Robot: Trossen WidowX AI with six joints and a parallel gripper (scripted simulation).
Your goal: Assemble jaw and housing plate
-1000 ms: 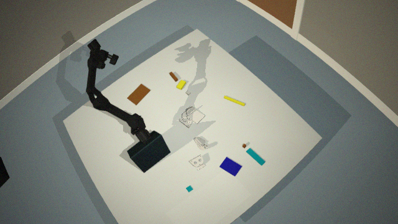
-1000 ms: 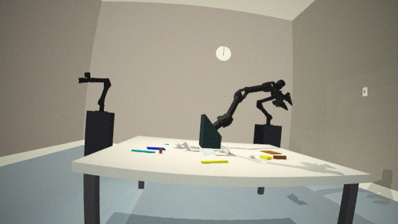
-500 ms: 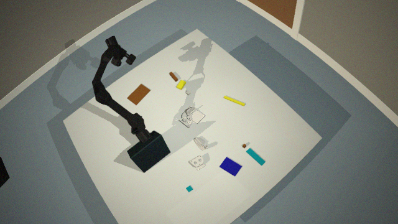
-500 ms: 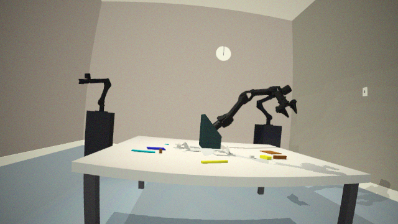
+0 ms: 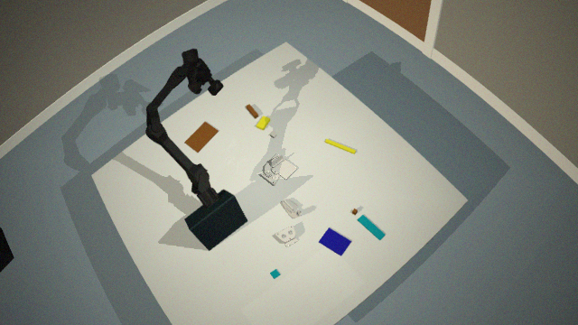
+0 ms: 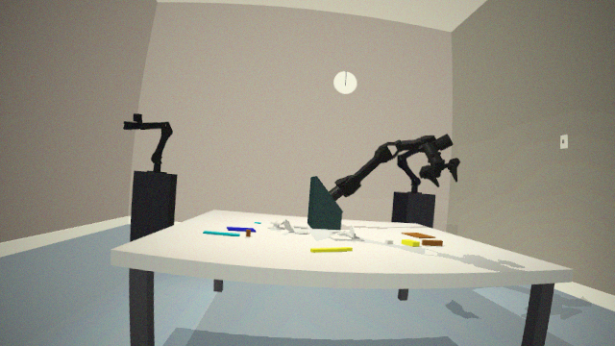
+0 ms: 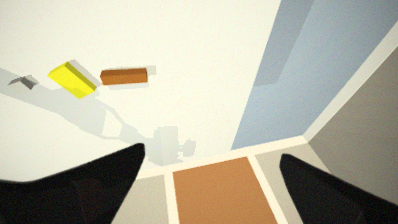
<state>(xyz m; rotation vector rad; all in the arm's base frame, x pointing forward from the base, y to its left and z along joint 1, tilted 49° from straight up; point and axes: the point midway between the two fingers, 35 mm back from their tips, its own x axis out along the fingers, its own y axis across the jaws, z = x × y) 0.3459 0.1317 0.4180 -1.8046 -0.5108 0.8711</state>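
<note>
My gripper (image 5: 206,88) (image 6: 447,183) (image 7: 211,154) is open and empty, high above the table's far edge, well away from the white parts. A white assembly (image 5: 270,173) (image 6: 346,234), with a flat square part beside upright pieces, stands near the table middle; its pins and the seated jaw are too small to tell apart. A narrow white part (image 5: 290,208), seemingly the loose jaw, lies apart from it. A white plate with two round holes (image 5: 286,235), seemingly the housing plate, lies beyond that. In the exterior view the loose parts blur together. None of these parts shows in the wrist view.
A brown block (image 5: 252,111) (image 6: 431,243) (image 7: 124,76), yellow block (image 5: 263,123) (image 6: 410,243) (image 7: 72,80) and small pale block (image 5: 273,135) lie nearest the gripper. A brown sheet (image 5: 201,136), yellow bar (image 5: 340,146), blue sheet (image 5: 335,241) and teal bar (image 5: 371,227) lie around.
</note>
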